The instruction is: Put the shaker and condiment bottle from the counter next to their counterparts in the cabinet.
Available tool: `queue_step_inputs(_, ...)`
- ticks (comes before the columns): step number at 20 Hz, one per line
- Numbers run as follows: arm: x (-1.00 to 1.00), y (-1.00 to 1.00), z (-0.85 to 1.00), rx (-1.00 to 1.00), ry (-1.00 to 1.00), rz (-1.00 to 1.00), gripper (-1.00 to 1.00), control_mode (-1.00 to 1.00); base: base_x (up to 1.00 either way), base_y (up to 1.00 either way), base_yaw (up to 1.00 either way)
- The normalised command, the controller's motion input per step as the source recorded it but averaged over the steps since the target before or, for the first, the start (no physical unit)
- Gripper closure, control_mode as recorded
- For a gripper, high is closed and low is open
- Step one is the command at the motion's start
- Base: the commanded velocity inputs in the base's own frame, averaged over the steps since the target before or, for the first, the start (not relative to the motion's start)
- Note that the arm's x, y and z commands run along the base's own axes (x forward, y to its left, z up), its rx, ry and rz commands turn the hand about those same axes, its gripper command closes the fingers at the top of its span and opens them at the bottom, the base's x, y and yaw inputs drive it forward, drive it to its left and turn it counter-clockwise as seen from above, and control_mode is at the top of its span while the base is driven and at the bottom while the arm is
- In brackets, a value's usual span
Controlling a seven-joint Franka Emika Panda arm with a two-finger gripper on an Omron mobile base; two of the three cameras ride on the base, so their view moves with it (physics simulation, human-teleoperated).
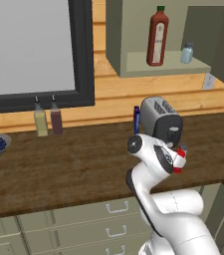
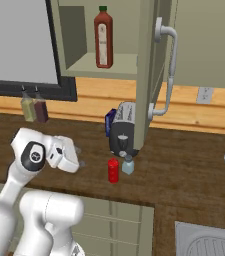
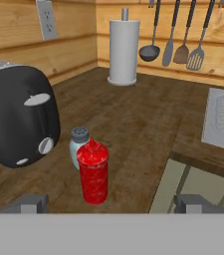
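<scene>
The red condiment bottle [image 3: 93, 172] stands upright on the dark wood counter [image 3: 133, 119], the pale shaker [image 3: 78, 144] just behind it — both just in front of the black toaster [image 3: 21, 117]. My gripper [image 3: 111, 203] hovers before them, fingers spread wide, holding nothing. Up in the open cabinet [image 1: 133, 62], I see the tall sauce bottle [image 1: 157, 37] and second shaker [image 1: 186, 53] on the shelf.

Condiment bottle [image 3: 93, 172]: small, bright red, red-capped, standing upright on the worktop [image 3: 133, 119] near its front edge.
Shaker [image 3: 78, 144]: stubby, pale blue-grey, darker grey cap, standing upright just behind the bottle, not quite touching it.
Counterparts: tall dark red green-capped sauce bottle [image 1: 157, 37] and small pale shaker [image 1: 186, 53] sitting apart on the cabinet [image 1: 148, 62] shelf.
</scene>
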Motion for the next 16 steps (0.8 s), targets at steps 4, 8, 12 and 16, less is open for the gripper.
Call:
queue_step_inputs(4,0.09,-0.28,-0.61,-0.01,-0.06,0.00,-1.00,-1.00,0.00,0.00,0.00)
queue_step_inputs(8,0.12,-0.26,-0.72,-0.04,-0.12,0.00,-1.00,-1.00,0.00,0.00,0.00)
queue_step_inputs(12,0.06,-0.31,-0.83,-0.08,-0.10,0.00,-1.00,-1.00,0.00,0.00,0.00)
queue_step_inputs(16,0.00,-0.41,-0.84,-0.05,-0.04,0.00,-1.00,-1.00,0.00,0.00,0.00)
